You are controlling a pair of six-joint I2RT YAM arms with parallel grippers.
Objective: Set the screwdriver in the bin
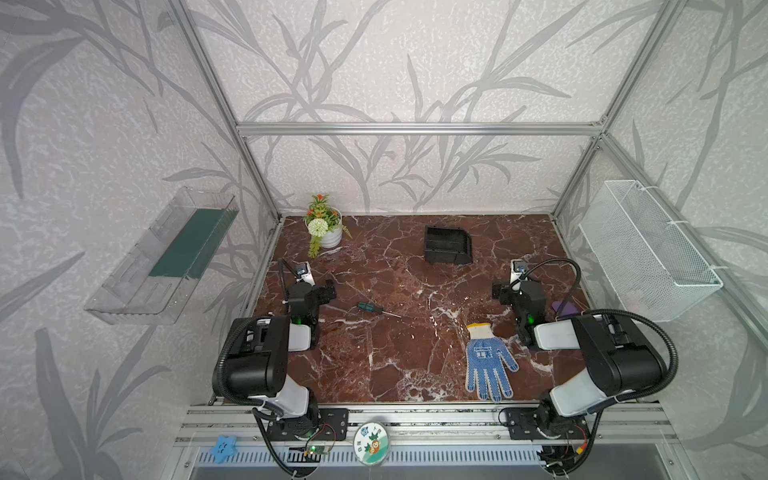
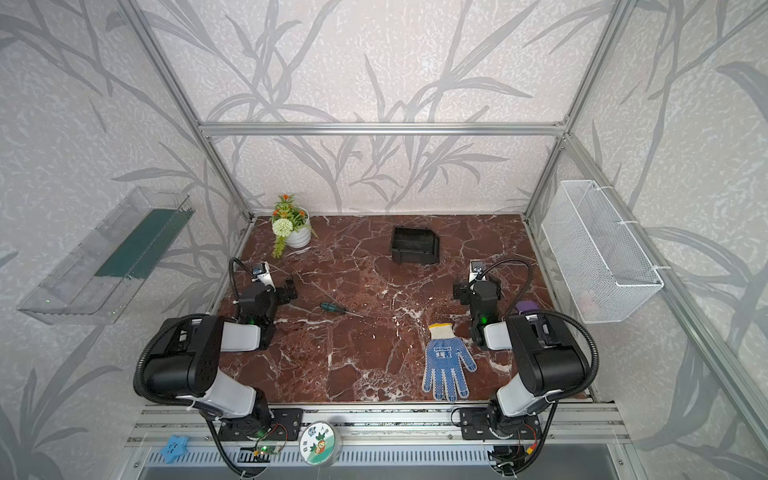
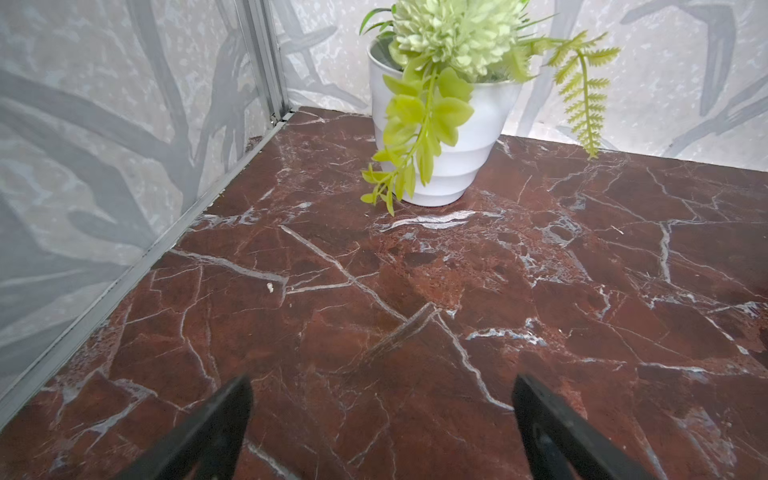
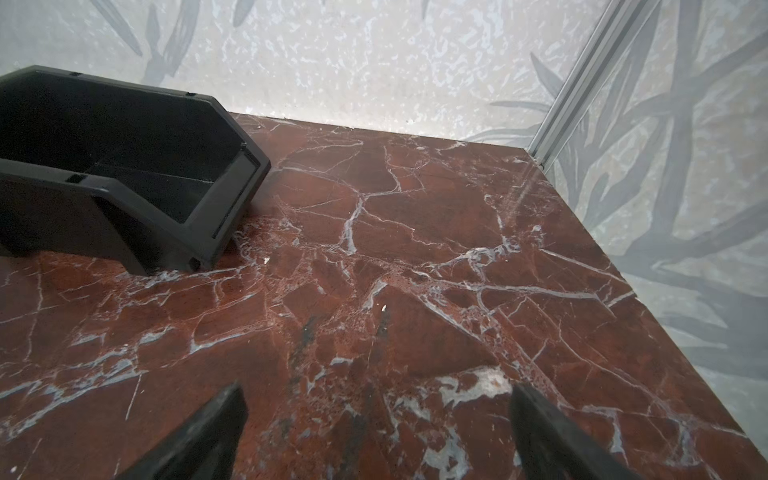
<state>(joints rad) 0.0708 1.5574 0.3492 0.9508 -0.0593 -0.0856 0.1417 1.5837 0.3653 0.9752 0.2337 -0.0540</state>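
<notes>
Screwdriver (image 1: 376, 310) lay flat on the marble tabletop (image 1: 399, 365), untouched. It was near the left gripper (image 3: 382, 388) & well apart from the bin (image 1: 448, 246), which sat closer to the back wall.

We judged the job at step one: nothing picked up yet. Both claws were spread wide w/ nothing between the fingers. The left one faced bare marble, the right gripper (image 4: 376, 395) faced marble beside the bin.

In both top views the long axis ran roughly left-right across the table, slightly slanted. The teal-black handle lay twd the left arm. The thin shaft tip pointed twd the right arm & a bit twd the robot's side.

Next move, as we saw it: the left arm, being nearest, should swing over the handle, turn its fingers across the axis, drop & pinch the handle, not the shaft.
</notes>
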